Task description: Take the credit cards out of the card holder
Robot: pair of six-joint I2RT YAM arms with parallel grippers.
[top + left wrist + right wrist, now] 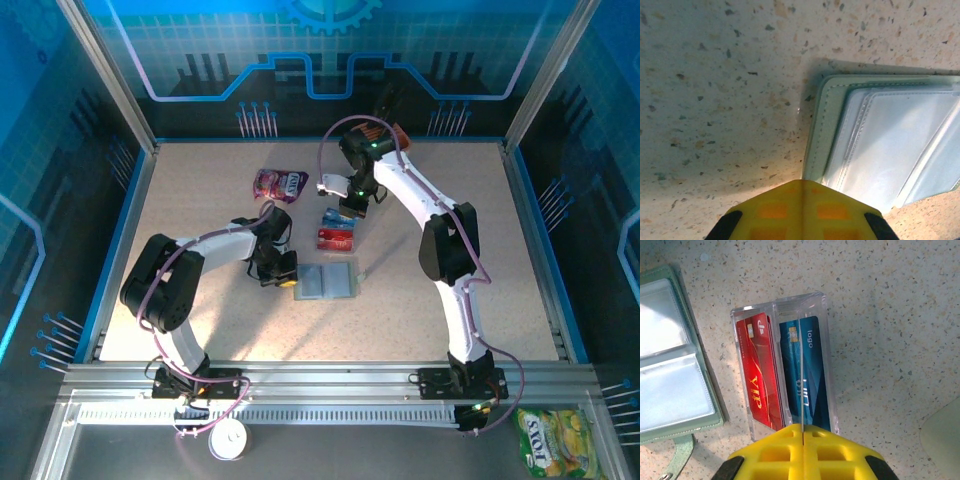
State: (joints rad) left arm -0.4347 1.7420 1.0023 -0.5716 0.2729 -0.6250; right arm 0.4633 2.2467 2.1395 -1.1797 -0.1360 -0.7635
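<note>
Purple pouch far-side; yellow-green bag, maybe snacks

Top external high, looking down over table — 2 wrist views close, downward, sharing card holder.

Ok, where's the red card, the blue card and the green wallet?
red card (759, 372), right wrist view, its middle.
blue card (815, 370), right wrist view, its middle.
green wallet (816, 130), left wrist view, its stitched edge.
</note>
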